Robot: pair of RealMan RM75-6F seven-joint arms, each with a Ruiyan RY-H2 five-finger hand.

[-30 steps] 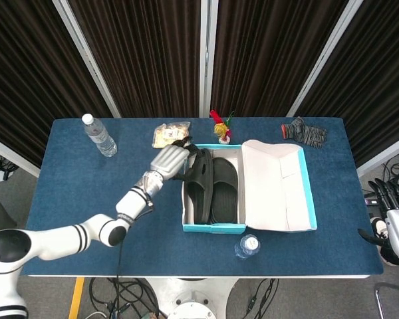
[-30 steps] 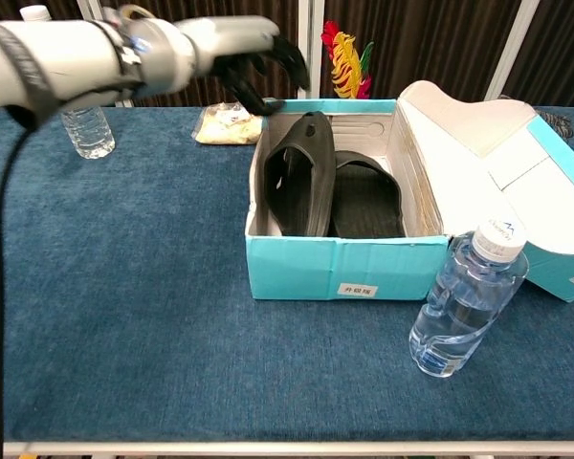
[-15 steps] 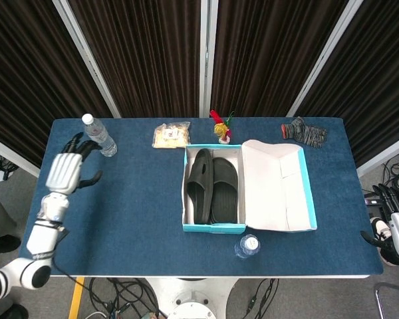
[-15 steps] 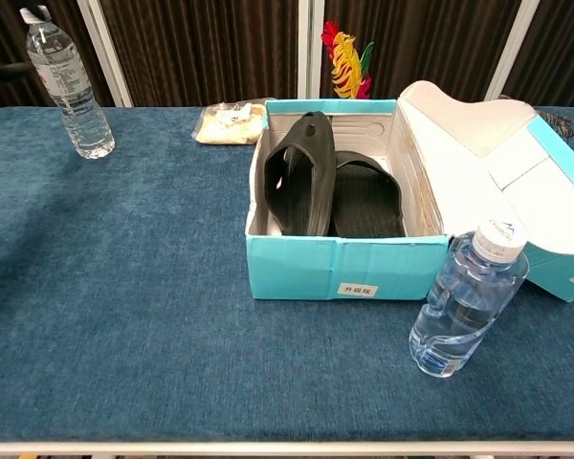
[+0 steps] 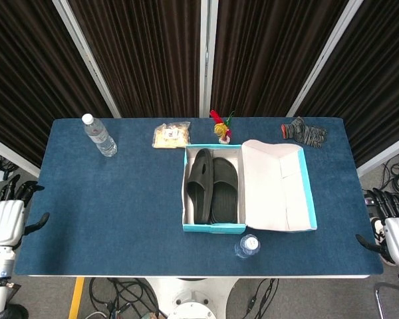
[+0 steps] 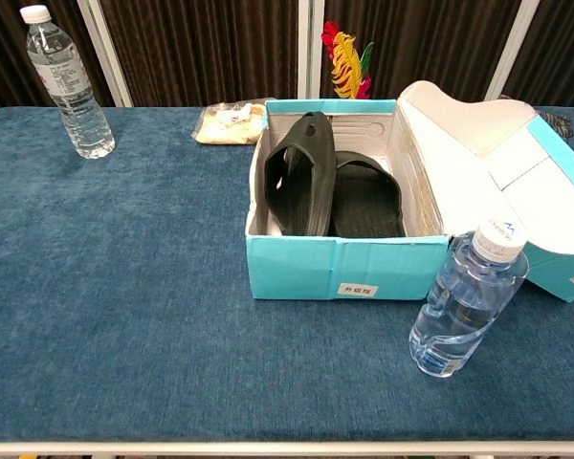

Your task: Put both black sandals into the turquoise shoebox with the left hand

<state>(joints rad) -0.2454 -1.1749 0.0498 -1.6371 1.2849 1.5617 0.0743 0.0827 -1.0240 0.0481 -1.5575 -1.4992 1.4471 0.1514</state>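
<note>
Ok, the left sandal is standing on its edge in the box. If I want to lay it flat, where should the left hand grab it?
Probably by the strap: the left sandal leans on edge against the box's left wall, its raised upper side clear of the flat right sandal. Come from above with the left hand, which is open and off the table, and pinch that top edge.

The right hand (image 5: 398,236) is cut off by the head view's right edge, the shoebox lid (image 6: 517,182) is cropped in the chest view, and the flat sandal (image 6: 365,199) is partly hidden by the tilted one (image 6: 299,177).
</note>
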